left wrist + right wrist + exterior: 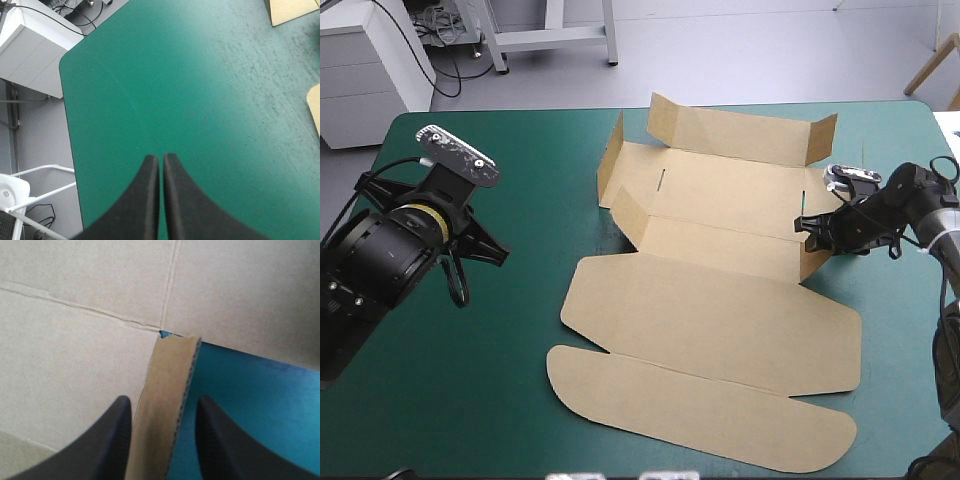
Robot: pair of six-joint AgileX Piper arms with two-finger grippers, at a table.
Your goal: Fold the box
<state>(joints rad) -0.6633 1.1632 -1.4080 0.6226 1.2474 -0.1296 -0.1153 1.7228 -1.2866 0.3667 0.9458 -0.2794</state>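
The brown box (pixel 720 300) lies mid-table: back and side walls partly raised, the lid and its rounded flap flat toward the front edge. My right gripper (pixel 815 228) is at the box's right side, open. In the right wrist view the upright right wall flap (pixel 170 390) stands edge-on between the gripper (pixel 164 402) fingers, with the box floor (pixel 75 365) on one side and teal-green cover on the other. My left gripper (pixel 482 248) hovers over bare cover left of the box; it is shut (pixel 161 157) and holds nothing. Two box corners (pixel 295 10) show far ahead of it.
Teal-green cover (pixel 500 380) spreads wide to the left of the box and along the front. A white cabinet (pixel 370 60) stands on the floor beyond the table's far left corner. The table's right edge runs close behind the right arm.
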